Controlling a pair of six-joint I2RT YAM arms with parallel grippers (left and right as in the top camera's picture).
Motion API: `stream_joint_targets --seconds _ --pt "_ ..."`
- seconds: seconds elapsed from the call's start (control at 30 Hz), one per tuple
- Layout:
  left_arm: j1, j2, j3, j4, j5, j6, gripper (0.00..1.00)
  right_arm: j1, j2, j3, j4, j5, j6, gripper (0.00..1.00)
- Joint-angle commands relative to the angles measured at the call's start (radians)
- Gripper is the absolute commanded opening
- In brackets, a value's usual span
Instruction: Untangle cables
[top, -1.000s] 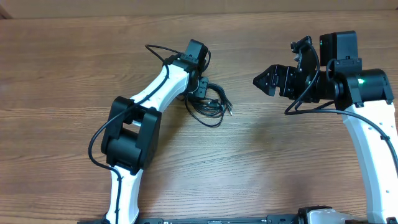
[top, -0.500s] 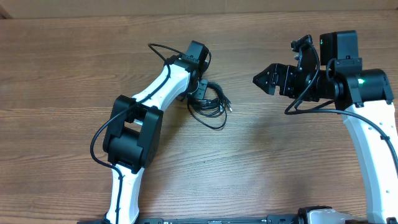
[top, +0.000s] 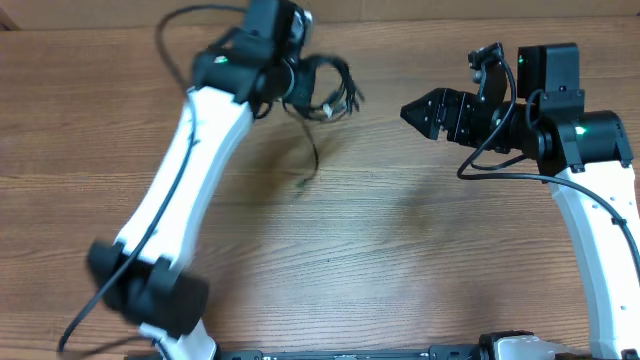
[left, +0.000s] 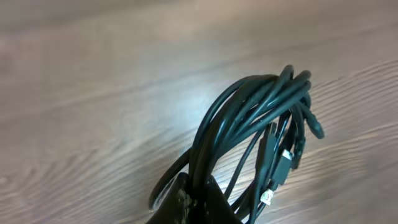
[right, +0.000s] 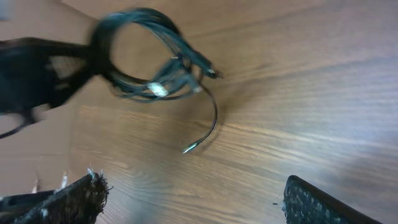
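Observation:
The cables (top: 325, 88) are a small coil of thin black wires with silver plug tips. My left gripper (top: 295, 78) is shut on the coil and holds it in the air above the far middle of the table. One strand hangs down from the coil (top: 310, 155). In the left wrist view the coil (left: 249, 118) rises out of the shut jaws (left: 202, 199). My right gripper (top: 420, 112) is open and empty, to the right of the coil and pointing at it. The right wrist view shows the coil (right: 149, 59) ahead of its open jaws (right: 189, 199).
The wooden table (top: 400, 250) fills the view. Thick black cords run along both arms. The raised left arm (top: 185, 170) stretches across the left half of the table.
My left gripper has lifted the coil off the table and swung it up and toward the far edge. A strand now hangs free. My right gripper has shifted slightly left.

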Motion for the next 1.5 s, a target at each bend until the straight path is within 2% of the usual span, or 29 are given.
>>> stream_joint_targets --seconds 0.0,0.1,0.23,0.47,0.7,0.8,0.87,1.03,1.1,1.2,1.47 --pt "0.017 -0.057 0.01 -0.011 0.037 -0.042 0.04 0.013 -0.001 0.018 0.041 -0.044 0.06 0.89" --pt "0.044 -0.074 0.01 -0.01 0.097 -0.139 0.04 0.042 0.0 0.018 0.097 -0.043 0.07 0.89" --pt "0.069 -0.072 0.007 -0.016 0.247 -0.131 0.04 0.073 0.0 0.018 0.143 -0.043 0.069 0.87" --pt "0.074 -0.072 0.007 -0.076 0.436 0.056 0.04 0.137 0.018 0.018 0.216 -0.031 0.095 0.81" --pt "0.074 -0.071 0.006 -0.161 0.448 0.138 0.04 0.19 0.051 0.018 0.327 -0.028 0.19 0.72" --pt "0.074 -0.068 0.006 -0.172 0.448 0.137 0.04 0.204 0.061 0.018 0.35 0.021 0.295 0.65" --pt "0.071 -0.057 0.006 -0.172 0.449 0.122 0.04 0.225 0.068 0.018 0.355 0.077 0.386 0.59" --pt "0.068 -0.013 0.006 -0.172 0.449 0.012 0.04 0.288 0.085 0.018 0.38 0.163 0.503 0.51" --pt "0.068 0.027 0.006 -0.172 0.454 -0.032 0.04 0.323 0.105 0.018 0.379 0.233 0.587 0.43" --pt "0.068 0.05 0.006 -0.167 0.501 -0.048 0.04 0.34 0.142 0.018 0.378 0.262 0.658 0.36" --pt "0.069 0.051 0.006 -0.172 0.51 -0.048 0.04 0.34 0.201 0.018 0.396 0.249 0.675 0.35"
